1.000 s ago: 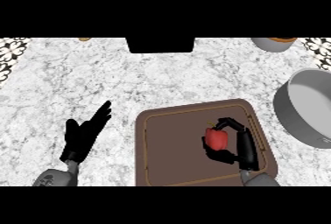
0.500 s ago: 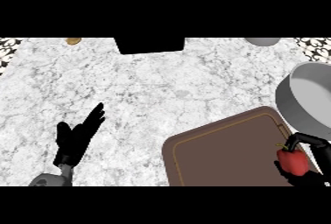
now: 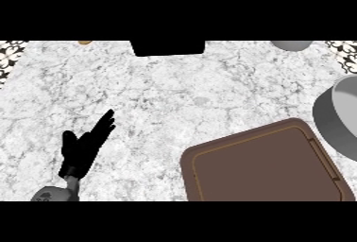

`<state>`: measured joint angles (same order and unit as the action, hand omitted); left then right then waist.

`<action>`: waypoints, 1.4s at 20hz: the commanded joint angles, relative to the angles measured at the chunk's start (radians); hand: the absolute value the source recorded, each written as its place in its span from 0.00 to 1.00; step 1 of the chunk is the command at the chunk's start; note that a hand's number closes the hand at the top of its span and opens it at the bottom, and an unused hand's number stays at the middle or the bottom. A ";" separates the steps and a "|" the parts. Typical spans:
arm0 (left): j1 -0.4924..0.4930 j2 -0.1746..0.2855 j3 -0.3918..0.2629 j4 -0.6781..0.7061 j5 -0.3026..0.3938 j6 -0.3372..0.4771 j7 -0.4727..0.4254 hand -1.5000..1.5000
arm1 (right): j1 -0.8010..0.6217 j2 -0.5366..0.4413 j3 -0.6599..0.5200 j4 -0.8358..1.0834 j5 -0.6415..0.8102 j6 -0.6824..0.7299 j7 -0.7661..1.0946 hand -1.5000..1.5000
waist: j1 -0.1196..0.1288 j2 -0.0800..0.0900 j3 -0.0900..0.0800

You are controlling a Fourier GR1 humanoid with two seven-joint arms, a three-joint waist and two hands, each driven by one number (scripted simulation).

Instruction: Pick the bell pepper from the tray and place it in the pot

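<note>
Tray (image 3: 265, 165) fills the near right of the counter (image 3: 174, 94), brown and bare inside its raised rim, with its near edge cut off by the bottom of the view. Neither the bell pepper nor the right hand can be seen anywhere, so I cannot tell where the pepper is now. Half a second ago that hand showed just past the tray's right corner with its fingers curled round the red pepper; a second ago it held the pepper over the tray itself. The tray also sits further right and lower in the view than it did then.

Well to the left of the tray the left hand (image 3: 80, 153) rests at the lower edge, fingers straight and spread a little, pointing up and away, holding nothing, its grey forearm barely showing below it.

Just beyond the tray's right corner the grey pot (image 3: 327, 118) is cut by the right edge, only its left wall and part of its inside visible. Far past the tray, at the counter's back, lie a grey bowl (image 3: 291, 45), a black block (image 3: 167, 47) and a small brown thing (image 3: 85, 42) too clipped to name.
</note>
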<state>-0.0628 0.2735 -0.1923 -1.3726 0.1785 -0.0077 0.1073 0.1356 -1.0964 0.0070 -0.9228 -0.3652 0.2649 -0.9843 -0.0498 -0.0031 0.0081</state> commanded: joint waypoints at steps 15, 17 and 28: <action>-0.011 -0.030 -0.048 -0.035 -0.041 -0.023 0.045 0.50 | -0.149 -0.192 -0.038 0.101 0.137 0.095 -0.086 1.00 | 0.066 0.004 -0.007; -0.019 -0.023 -0.011 0.053 -0.029 -0.054 -0.030 0.50 | -0.154 -0.172 -0.005 0.051 0.192 0.042 -0.069 1.00 | 0.058 0.005 -0.008; -0.067 -0.070 -0.022 0.037 -0.064 -0.025 0.029 0.50 | -0.305 -0.098 0.122 -0.201 0.498 -0.299 0.302 1.00 | 0.073 0.008 -0.009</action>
<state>-0.0972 0.2287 -0.2018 -1.3508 0.1247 -0.0403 0.1111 -0.1082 -1.2284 0.0799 -1.0726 0.0047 0.1040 -0.7944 0.0107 0.0001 -0.0003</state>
